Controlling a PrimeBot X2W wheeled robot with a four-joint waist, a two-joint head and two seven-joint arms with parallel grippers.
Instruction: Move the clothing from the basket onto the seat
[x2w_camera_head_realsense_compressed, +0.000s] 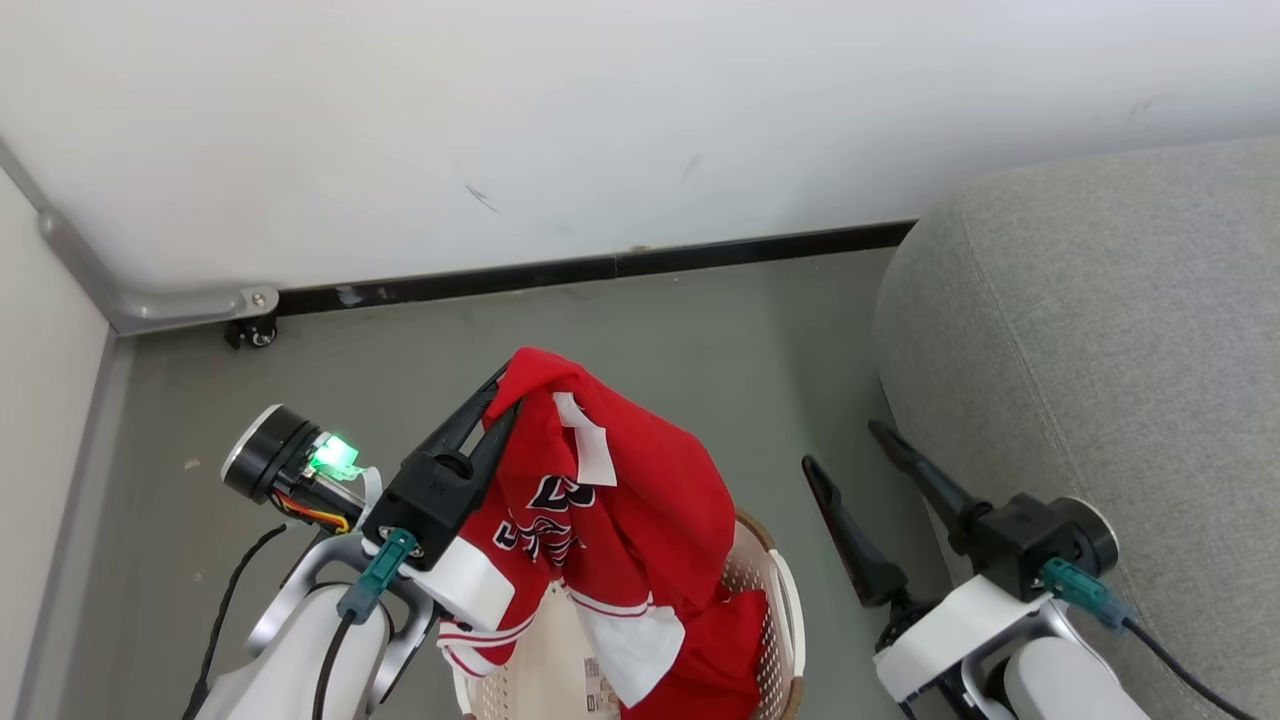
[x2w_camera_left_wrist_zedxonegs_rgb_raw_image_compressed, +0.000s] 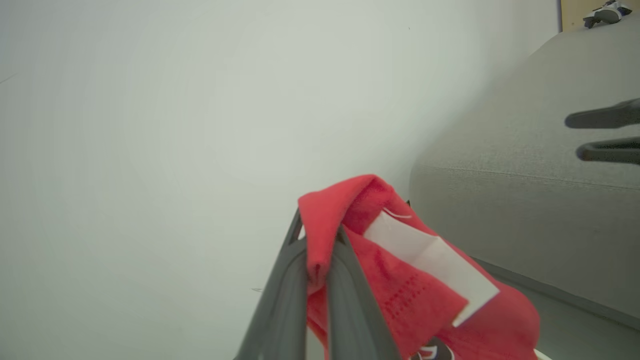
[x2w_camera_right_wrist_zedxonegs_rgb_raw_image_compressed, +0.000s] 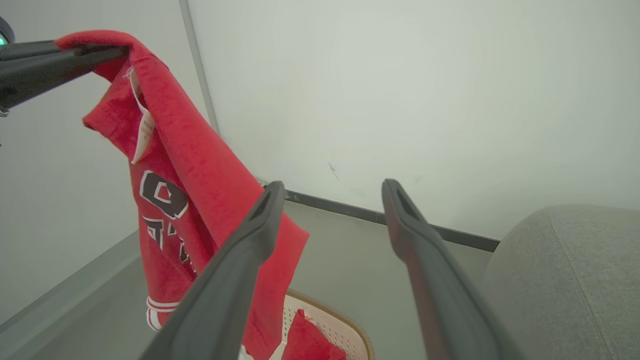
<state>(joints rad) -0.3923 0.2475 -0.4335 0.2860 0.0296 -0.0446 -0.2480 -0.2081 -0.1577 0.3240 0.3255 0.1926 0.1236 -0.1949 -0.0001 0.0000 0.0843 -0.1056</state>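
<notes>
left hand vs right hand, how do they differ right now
The left hand is shut on the red jersey; the right hand is open and empty. The left hand holds the jersey up over the basket; the right hand sits beside the sofa. Both have two long dark fingers pointing toward the wall.

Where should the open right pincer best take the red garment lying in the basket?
Probably from above: grip the crumpled red garment at its exposed bunch beside the cream perforated basket's right rim; the hanging red jersey covers its left part.
</notes>
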